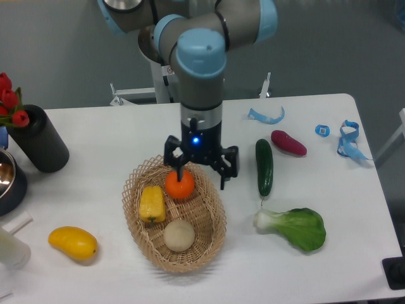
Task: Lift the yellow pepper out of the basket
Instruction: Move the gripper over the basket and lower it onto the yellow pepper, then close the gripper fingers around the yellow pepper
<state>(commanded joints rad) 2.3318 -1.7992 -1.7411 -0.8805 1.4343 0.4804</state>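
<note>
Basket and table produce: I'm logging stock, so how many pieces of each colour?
Yellow: 2, yellow pepper, mango
Orange: 1, orange
Beige: 1, ball
Green: 2, cucumber, bok choy
Purple: 1, sweet potato
Total: 7

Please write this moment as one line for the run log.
gripper: open, over the far end of oval tan wicker basket | blocky yellow pepper: in basket, not gripped | round orange: below fingers | pale beige ball: in basket

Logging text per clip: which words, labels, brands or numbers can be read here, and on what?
None can be read.
The gripper shows only a blue light, no lettering.
The blue tape dispenser may carry a label, too small to tell.
</note>
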